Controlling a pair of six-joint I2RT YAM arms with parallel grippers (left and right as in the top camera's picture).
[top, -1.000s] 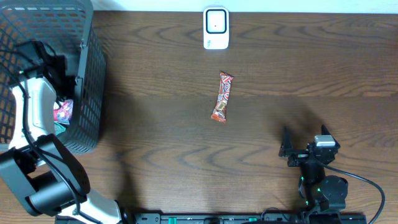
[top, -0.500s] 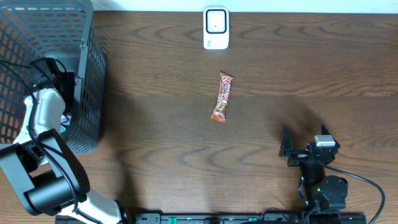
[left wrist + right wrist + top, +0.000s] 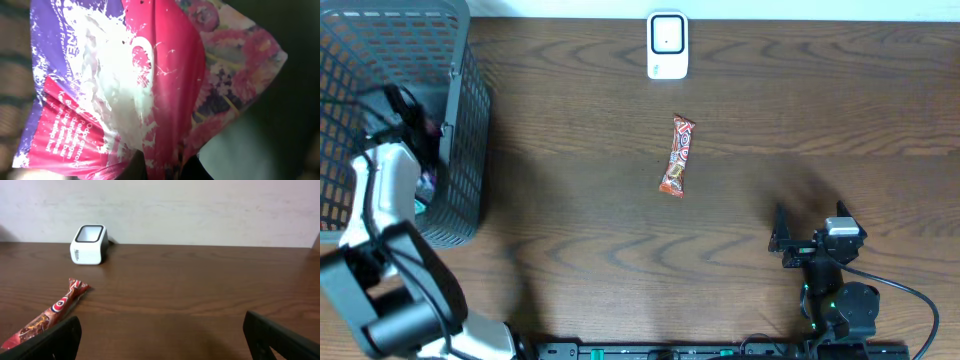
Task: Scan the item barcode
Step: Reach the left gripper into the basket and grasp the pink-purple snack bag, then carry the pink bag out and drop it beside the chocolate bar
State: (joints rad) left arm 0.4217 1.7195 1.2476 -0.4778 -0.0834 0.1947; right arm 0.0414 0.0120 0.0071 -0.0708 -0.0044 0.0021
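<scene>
Two wrapped items, one scanner, both arms in view.
At far left my left gripper (image 3: 420,140) is down inside the grey mesh basket (image 3: 380,40), clenched tight. Its wrist camera is filled by a purple, red and floral packet (image 3: 150,90), too close for me to see the fingers, but they have hold of it. Near the middle of the wooden table (image 3: 570,220) a red-orange candy bar (image 3: 678,156) lies flat, pointing lengthwise toward the white barcode scanner (image 3: 667,45). The scanner stands beyond it at the far edge, the two apart. At lower right my right gripper (image 3: 162,340) sits low over the table, released, jaws spread wide.
</scene>
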